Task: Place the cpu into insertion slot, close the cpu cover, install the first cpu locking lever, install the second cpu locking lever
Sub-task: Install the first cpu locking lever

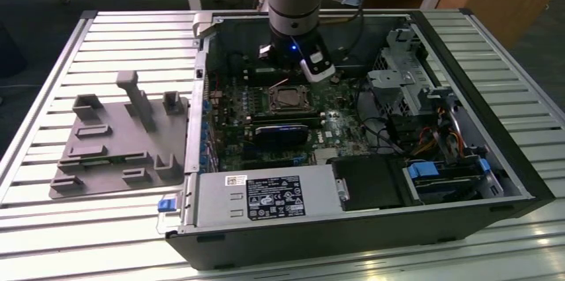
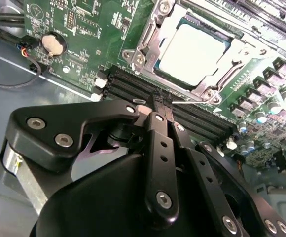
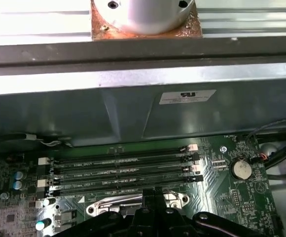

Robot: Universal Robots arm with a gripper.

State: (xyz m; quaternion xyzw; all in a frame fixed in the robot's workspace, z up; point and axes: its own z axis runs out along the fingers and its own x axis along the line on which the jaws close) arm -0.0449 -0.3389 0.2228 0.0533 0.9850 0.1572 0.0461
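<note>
You have the computer case (image 1: 371,241) lying open on the bench (image 1: 53,228), with a moulded tray (image 1: 115,152) beside it on the exterior view's left. Inside the case, the cpu (image 2: 195,49) sits in the insertion slot (image 2: 156,63), framed by the cpu cover (image 2: 150,29). The memory slots (image 2: 128,84) run just beside that socket. The claw (image 2: 162,101) hangs over them, at the socket's edge.

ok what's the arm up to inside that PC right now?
The arm is down inside the open computer case, at the CPU socket. The cpu sits in the socket with the cpu cover down around it. In the second wrist view the gripper looks shut on the thin wire locking lever running along the socket's edge, beside the memory slots. I can't tell whether that lever is latched.
</note>
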